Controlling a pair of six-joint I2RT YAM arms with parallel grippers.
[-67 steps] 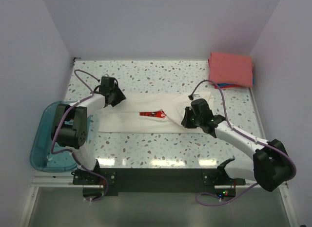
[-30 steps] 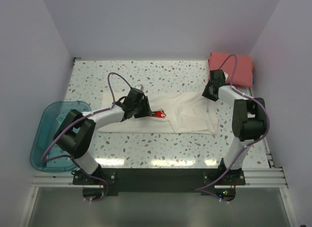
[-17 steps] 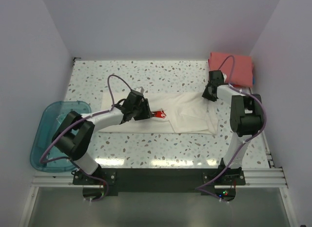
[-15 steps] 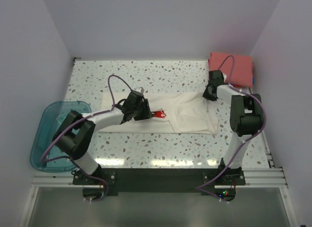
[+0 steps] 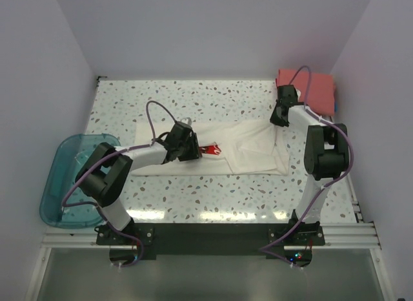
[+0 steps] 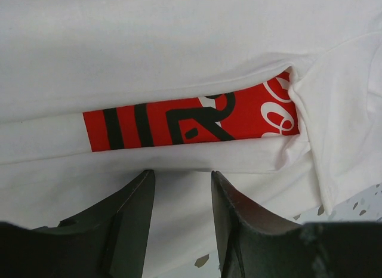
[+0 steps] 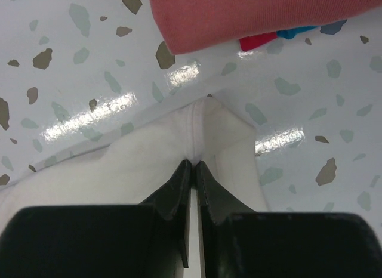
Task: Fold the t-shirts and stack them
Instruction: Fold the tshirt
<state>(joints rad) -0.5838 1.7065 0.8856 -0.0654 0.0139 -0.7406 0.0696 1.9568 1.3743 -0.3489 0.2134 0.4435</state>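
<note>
The white shirt (image 5: pixel 251 152) is lying flat across the middle of the table (image 5: pixel 193 97), with its long axis running left to right and a narrow strip of red print (image 6: pixel 191 120) showing between its folded flaps. The right gripper (image 7: pixel 194 163) is sitting at the shirt's far right corner. Its jaws are together and pinching a small raised ridge of the white cloth right at the hem. Just beyond that corner, in the table's far right corner, the folded coral shirt (image 7: pixel 239 15) is resting with a blue edge (image 7: pixel 295 32) peeking out beneath it, close to the pinched corner but not touching it. The left gripper (image 6: pixel 182 173) is poised over the shirt's middle, just near-side of the print. Its jaws are standing apart and gripping nothing, though I cannot tell whether the tips are pressing on the cloth. From where the right gripper is holding, nearly the whole shirt is stretching away to its left, so to my eye the next fold is going to turn on carrying that end leftward along the long axis. The left gripper's spot is marking roughly where the crease would fall. The right arm is also the one nearer the stack for the later placing. One corner alone is being held, so the near right corner may be trailing or sagging once it is lifted.
</note>
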